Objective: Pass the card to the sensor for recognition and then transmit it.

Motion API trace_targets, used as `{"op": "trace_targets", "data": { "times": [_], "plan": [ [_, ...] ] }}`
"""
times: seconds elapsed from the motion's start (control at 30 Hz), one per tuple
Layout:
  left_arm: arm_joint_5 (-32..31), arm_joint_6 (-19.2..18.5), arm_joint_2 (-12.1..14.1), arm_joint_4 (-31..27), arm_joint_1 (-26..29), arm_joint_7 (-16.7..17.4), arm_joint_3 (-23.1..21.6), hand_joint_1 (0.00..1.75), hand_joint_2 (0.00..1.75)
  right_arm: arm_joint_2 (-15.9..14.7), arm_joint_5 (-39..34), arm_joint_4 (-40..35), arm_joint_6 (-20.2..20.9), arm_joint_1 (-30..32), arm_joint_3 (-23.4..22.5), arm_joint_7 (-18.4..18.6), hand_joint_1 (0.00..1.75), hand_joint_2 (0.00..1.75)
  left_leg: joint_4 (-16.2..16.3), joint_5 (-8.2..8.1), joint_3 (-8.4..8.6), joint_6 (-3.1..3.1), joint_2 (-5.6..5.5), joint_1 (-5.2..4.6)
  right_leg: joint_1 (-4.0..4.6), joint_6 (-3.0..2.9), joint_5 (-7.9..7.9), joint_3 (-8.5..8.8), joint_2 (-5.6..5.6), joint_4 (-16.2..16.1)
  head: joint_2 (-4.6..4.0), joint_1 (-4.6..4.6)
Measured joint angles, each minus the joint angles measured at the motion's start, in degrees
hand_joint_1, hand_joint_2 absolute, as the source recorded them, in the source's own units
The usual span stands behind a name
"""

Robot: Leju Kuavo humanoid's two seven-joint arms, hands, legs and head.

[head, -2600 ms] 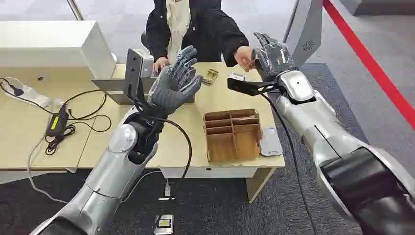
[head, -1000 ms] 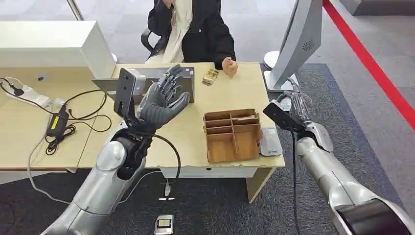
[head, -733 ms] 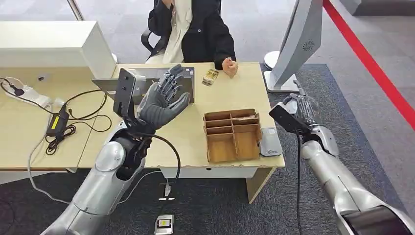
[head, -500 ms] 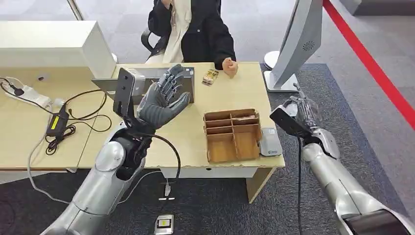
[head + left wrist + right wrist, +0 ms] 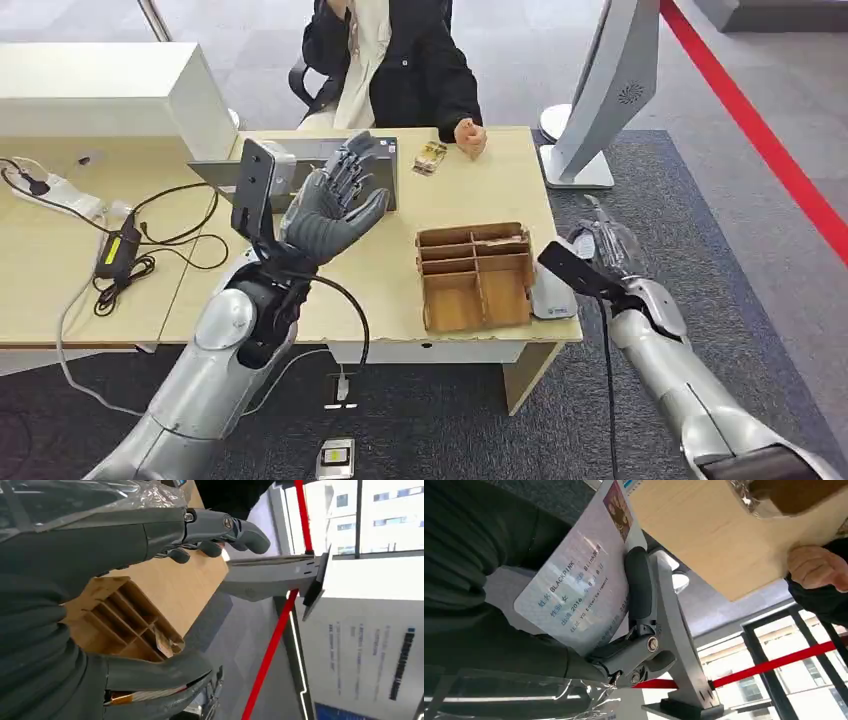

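One card [image 5: 579,587], printed face showing in the right wrist view, pinched flat between thumb and fingers [image 5: 638,587] of the right hand [image 5: 605,250]; this hand hangs off the desk's edge, just beside the sensor [image 5: 552,291]. Sensor: flat grey pad on the desk [image 5: 400,290], touching the outer side of the wooden divider box [image 5: 473,275]. Left hand [image 5: 335,205]: raised, palm facing inward, fingers spread, holding nothing, on the far side of the box from the sensor. A person's fist [image 5: 467,135] rests on the desk's far edge beyond the box.

Risks, as judged: the card is gripped along one margin only, so it may slip or twist during lowering; a tilted card may not register; the descending hand may knock the box or push the sensor off the desk's edge
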Motion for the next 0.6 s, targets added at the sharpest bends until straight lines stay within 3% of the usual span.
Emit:
{"op": "trace_targets", "data": {
  "times": [0.6],
  "plan": [
    [0.79, -0.52, 0.15, 0.00, 0.28, 0.22, -0.04, 0.00, 1.75, 0.07, 1.16, 1.27, 0.90, 2.59, 0.02, -0.07, 1.75, 1.75, -0.01, 0.00, 0.00, 0.00, 0.00, 0.00, 0.00, 0.00, 0.00, 0.00, 0.00, 0.00, 0.00, -0.02]
  ]
}}
